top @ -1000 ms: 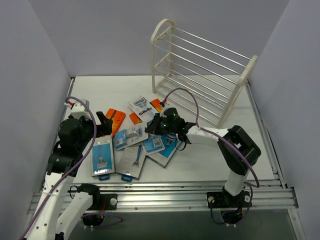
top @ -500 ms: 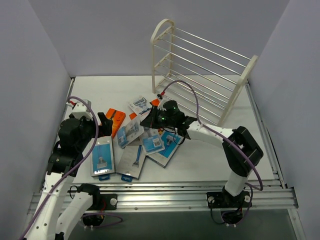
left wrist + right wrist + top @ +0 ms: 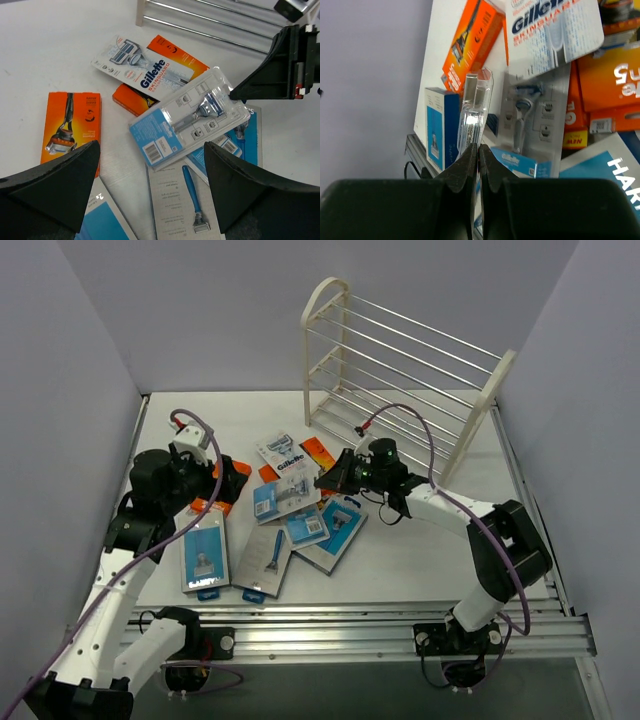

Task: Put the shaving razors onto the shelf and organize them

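Shaving razor pack pinched at its edge by right pincer, near shelf.

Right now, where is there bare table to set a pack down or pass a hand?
Bare table behind the orange boxes, left of the shelf; and front-right, between the razor packs and the table's right edge. Crowded at centre-left, where the right gripper pinches a clear blister pack.

A white counter is enclosed by plain pale lilac walls along its far side and both flanks. A ribbed metal rail runs the length of the counter's near edge.
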Motion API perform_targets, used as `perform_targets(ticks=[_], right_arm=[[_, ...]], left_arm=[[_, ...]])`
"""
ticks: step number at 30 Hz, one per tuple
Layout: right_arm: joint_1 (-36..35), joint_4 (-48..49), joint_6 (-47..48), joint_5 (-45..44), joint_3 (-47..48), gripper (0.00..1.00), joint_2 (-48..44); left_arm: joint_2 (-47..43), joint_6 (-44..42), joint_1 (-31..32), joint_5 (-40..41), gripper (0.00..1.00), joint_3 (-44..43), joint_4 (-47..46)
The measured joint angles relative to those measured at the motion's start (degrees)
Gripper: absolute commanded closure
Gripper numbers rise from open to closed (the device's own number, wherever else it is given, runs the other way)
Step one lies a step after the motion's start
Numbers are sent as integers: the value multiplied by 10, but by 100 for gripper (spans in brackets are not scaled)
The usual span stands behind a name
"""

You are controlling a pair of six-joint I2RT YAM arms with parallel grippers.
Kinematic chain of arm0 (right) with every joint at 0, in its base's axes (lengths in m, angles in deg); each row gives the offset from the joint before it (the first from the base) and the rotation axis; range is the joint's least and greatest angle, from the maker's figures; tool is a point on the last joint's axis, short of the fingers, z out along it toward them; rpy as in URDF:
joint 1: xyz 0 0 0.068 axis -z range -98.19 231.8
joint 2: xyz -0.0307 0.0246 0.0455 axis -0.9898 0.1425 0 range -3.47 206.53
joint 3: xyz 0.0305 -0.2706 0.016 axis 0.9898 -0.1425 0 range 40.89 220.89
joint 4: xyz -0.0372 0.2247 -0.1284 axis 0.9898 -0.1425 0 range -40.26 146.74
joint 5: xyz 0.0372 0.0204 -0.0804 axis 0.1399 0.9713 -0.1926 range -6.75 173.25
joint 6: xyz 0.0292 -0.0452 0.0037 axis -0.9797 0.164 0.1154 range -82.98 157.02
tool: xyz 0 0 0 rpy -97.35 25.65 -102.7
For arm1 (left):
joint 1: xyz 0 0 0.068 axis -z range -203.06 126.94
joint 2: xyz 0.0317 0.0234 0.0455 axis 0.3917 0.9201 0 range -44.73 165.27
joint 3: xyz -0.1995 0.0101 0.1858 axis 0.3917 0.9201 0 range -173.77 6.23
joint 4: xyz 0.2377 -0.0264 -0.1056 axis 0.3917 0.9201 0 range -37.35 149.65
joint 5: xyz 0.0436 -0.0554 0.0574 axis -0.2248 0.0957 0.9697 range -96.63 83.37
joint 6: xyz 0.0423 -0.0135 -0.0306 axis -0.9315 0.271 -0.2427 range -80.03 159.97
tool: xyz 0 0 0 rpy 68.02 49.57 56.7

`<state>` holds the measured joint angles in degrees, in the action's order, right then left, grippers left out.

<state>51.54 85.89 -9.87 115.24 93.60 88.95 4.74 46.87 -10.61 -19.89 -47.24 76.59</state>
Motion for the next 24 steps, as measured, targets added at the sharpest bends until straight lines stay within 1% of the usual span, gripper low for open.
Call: perform_targets(ticks=[3, 8, 9, 10, 15, 16, 19, 20, 24], right_arm=[[3, 2, 1, 18, -20, 100, 0], [5, 17, 4, 54, -30, 100, 4], [7, 20, 4, 61, -31, 100, 5], [11, 22, 5, 67, -32, 100, 7], [34, 28, 11, 88, -38, 100, 12], [37, 28, 13, 91, -38, 100, 12], [43, 28, 20, 97, -38, 100, 12], [43, 28, 21, 99, -38, 100, 12], [43, 34, 24, 107, -43, 100, 12]], left_arm=[[30, -24, 3, -34, 10, -16, -18], [82, -93, 24, -80, 10, -37, -34], [98, -112, 33, -85, 12, -42, -34], [111, -128, 42, -88, 16, -47, -31], [163, -187, 81, -115, 24, -46, -34], [165, -194, 87, -117, 29, -39, -37], [167, -207, 101, -122, 35, -16, -40], [169, -209, 105, -121, 40, -12, -40], [190, -212, 123, -120, 42, -9, -54]])
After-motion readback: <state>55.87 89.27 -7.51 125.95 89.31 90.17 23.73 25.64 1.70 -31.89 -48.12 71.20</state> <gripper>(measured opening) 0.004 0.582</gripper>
